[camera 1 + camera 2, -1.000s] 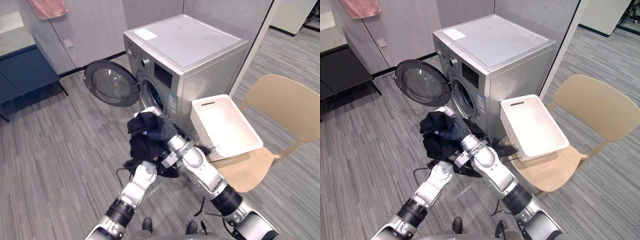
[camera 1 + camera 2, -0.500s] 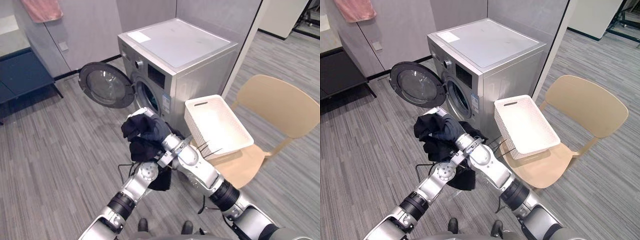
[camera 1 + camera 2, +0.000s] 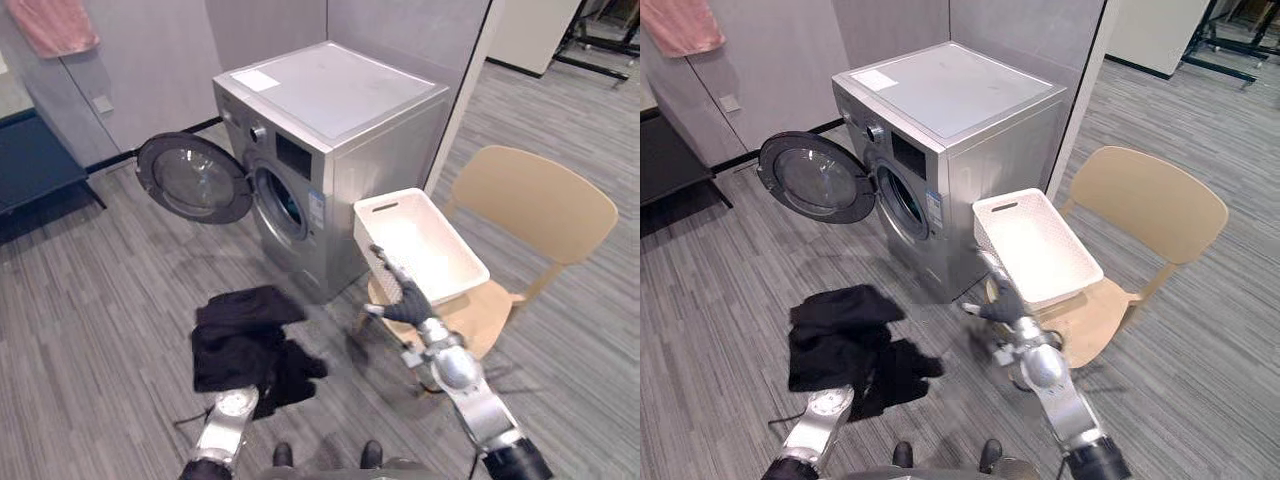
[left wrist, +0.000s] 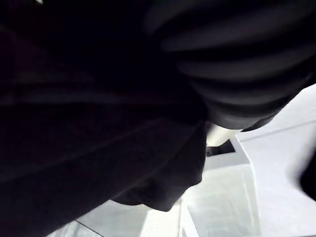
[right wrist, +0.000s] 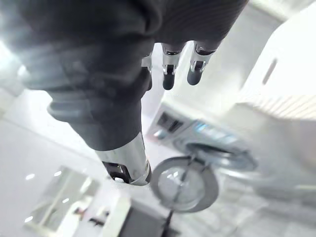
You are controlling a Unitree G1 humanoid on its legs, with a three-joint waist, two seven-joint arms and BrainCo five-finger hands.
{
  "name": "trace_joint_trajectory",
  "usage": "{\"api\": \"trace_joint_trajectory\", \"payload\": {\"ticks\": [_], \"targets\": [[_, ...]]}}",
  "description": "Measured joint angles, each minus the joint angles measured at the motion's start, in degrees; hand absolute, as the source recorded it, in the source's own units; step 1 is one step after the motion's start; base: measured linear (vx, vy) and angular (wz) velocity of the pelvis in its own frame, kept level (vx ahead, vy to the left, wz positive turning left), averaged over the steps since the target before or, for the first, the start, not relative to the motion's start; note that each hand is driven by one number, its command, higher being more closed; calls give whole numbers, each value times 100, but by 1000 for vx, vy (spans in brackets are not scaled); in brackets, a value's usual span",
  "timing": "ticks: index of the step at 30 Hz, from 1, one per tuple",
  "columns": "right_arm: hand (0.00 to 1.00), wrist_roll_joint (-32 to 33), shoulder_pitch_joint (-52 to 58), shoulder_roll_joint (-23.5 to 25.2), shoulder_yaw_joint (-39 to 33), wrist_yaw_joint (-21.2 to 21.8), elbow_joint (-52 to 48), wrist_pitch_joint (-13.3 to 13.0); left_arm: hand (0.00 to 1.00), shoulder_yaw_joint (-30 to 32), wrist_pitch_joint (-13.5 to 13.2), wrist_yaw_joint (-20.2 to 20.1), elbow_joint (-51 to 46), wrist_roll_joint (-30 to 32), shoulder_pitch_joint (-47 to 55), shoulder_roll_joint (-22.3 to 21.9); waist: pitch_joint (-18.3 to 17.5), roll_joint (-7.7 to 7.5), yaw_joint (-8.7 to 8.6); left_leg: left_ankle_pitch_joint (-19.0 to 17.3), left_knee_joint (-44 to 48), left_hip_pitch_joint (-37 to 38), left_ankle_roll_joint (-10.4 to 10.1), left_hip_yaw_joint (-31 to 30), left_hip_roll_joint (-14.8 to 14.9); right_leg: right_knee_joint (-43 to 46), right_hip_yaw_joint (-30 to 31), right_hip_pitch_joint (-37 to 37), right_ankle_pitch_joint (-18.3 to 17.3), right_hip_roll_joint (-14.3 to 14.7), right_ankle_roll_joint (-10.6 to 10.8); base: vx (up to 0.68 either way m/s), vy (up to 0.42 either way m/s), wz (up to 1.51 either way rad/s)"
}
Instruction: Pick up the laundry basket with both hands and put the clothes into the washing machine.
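1. Left eye view: a room with a grey striped floor (image 3: 90, 300) and pale grey walls. A silver washing machine (image 3: 340, 150) stands in the middle with its round door (image 3: 192, 180) swung open to the robot's left. A pink cloth (image 3: 50, 25) hangs at the far left, above a dark blue bench (image 3: 30, 165).
2. Same view: the white laundry basket (image 3: 420, 245) sits tilted on the seat of a tan chair (image 3: 540, 200), just beside the machine's side, and its inside looks bare. The black clothes (image 3: 245, 335) are a heap low in front of the machine, apart from the drum opening. The heap covers the end of the left arm (image 3: 228, 415). Whether it also rests on the floor I cannot tell.
3. Right eye view: the right hand (image 3: 1002, 302) is raised in front of the basket's near wall with its fingers spread and nothing in it. Whether it touches the basket I cannot tell.
4. Left wrist view: the left hand (image 4: 237, 59) shows as its dark ribbed cover, with the black cloth pressed close against it. This hand has hold of the clothes.
5. Right wrist view: the right hand's fingers (image 5: 169, 74) reach out nearly straight and the thumb (image 5: 126, 165) stands apart, with nothing between them. Past them are the machine's front, its open door and a white corner of the basket.
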Motion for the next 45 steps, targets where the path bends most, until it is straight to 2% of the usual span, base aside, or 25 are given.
{"api": "trace_joint_trajectory", "payload": {"ticks": [2,8,9,11,13,14,16,21,23,24,25,27,28,31,33,34,35,36,38,39,40,41,42,44,45], "targets": [[0,-173,173,-47,-167,-30,361,2,100,278,14,-105,68,-151,210,7,2,0,-109,1,6,-35,0,-31,-1,-15,-37,2,1,-4,0,-26,-21,5],[0,-402,276,-53,-442,75,2374,149,100,408,75,-366,983,-432,190,-32,177,121,-108,-17,259,-560,40,-472,-99,-20,-645,-13,-41,-186,-13,-29,1,44],[0,-407,232,-46,-484,72,2606,153,100,407,84,-372,1020,-448,190,-47,253,144,-108,-69,335,-661,197,-472,-121,8,-778,-18,-68,-237,-24,-56,35,96],[0,-465,240,80,-822,43,3392,302,100,408,130,-436,1274,-537,159,-103,330,169,-116,-429,417,-886,966,327,-118,-102,-1253,0,-94,-548,45,-10,50,115],[0,-464,201,154,-963,-23,3785,416,100,411,145,-489,1429,-536,123,-178,405,175,-105,-421,504,-949,952,1036,-7,-84,-1543,32,-113,-717,89,107,102,114],[0,-453,183,153,-1059,-51,4012,500,100,417,171,-495,1542,-534,166,-226,463,298,-109,-291,607,-942,779,1365,113,41,-1792,152,-186,-790,213,175,125,102],[0,-385,131,295,-1132,-59,4222,573,100,629,192,-491,1707,-537,300,-287,488,332,-67,31,717,-869,411,1305,194,155,-1895,311,-295,-808,336,151,88,50],[0,120,-133,902,-1214,-209,4295,620,100,1196,266,-492,2127,-626,574,-272,556,-66,40,-429,1042,-876,456,1324,-142,370,-1881,396,-491,-1267,728,167,116,13],[0,168,-102,933,-1284,-234,4289,644,100,1224,307,-493,2119,-653,729,-294,619,-217,49,-1013,1493,-831,541,1173,-480,1447,-1702,353,-822,-1940,875,204,163,42],[0,177,-66,923,-1298,-269,4260,659,100,1214,308,-493,2114,-653,751,-299,624,-217,23,-1130,1591,-810,579,1096,-568,1906,-1482,249,-814,-2112,814,222,200,84],[0,214,38,923,-1321,-309,4169,692,100,1198,306,-487,2074,-651,783,-276,681,-241,-66,-1362,1803,-666,692,864,-730,3093,-500,-233,-438,-2229,255,280,214,79],[0,257,50,1015,-1309,-303,4165,684,100,1150,306,-474,2034,-649,732,-164,790,-127,-142,-1532,1906,-507,804,565,-700,3890,373,-696,-776,-1876,517,357,94,78],[0,295,67,1062,-1253,-302,4160,680,100,1134,304,-465,2015,-651,689,-95,834,-251,-162,-1663,1902,-337,812,377,-705,3962,623,-944,-1095,-1435,456,410,5,80],[0,348,92,1047,-1200,-298,4148,651,100,1007,303,-455,2013,-654,550,54,954,-302,-262,-1873,1758,14,771,0,-724,3093,676,-1514,-1146,-793,500,366,-29,80],[0,360,124,1024,-1206,-300,4163,647,100,959,291,-482,2073,-651,358,22,1095,-392,-429,-1928,1476,535,598,-392,-779,942,605,-1583,-285,-536,490,538,-109,111],[0,360,146,1013,-1205,-299,4166,648,100,948,289,-482,2113,-648,319,-1,1108,-404,-427,-1966,1388,664,527,-463,-787,668,608,-1582,164,-480,409,452,-143,83],[0,359,220,993,-1207,-298,4158,641,100,902,286,-485,2131,-643,266,-41,1087,-421,-447,-2027,1286,847,422,-630,-776,445,660,-1492,790,-467,198,619,-209,68],[0,358,183,912,-1254,-295,4154,647,100,793,268,-497,2178,-627,114,-160,1084,-232,-407,-2016,1279,938,260,-794,-562,845,494,-1540,794,-399,-168,847,-289,74],[0,356,121,960,-1382,-274,4052,654,100,739,216,-521,2169,-585,87,-251,1110,-170,-462,-1767,1406,993,-136,-861,-500,1552,293,-1627,211,-516,-298,647,-227,57],[0,351,257,1006,-1399,-270,3801,655,100,725,216,-551,2162,-585,102,-367,1111,-132,-504,-1604,1975,961,-393,-824,-428,1744,93,-1340,-183,-540,-313,466,-175,54],[0,341,362,1044,-1395,-271,3639,642,100,728,216,-587,2158,-584,114,-433,1113,-108,-523,-1495,2605,831,-466,-808,-354,1747,-22,-1055,-372,-499,-326,572,-239,54],[0,342,470,1075,-1327,-273,3426,628,100,733,217,-610,2084,-576,154,-529,1119,-77,-518,-996,3992,390,-501,-598,-127,1581,-126,-582,-577,-341,-396,506,-233,14],[0,344,490,1140,-1254,-280,3293,615,100,732,214,-616,2012,-564,210,-583,1108,-55,-412,-675,5119,-120,-435,-341,181,1315,-58,-214,-678,-127,-482,562,-234,-20],[0,361,443,1230,-1267,-311,3176,611,100,733,216,-617,1965,-528,184,-612,1104,-70,-317,-1169,6389,-935,9,28,549,949,173,220,-736,149,-575,417,-121,-60],[0,362,451,1260,-1278,-318,3164,613,100,731,221,-617,1965,-527,168,-615,1100,-97,-282,-1282,6455,-1105,61,127,566,848,245,332,-738,176,-578,397,-64,-69]]}}
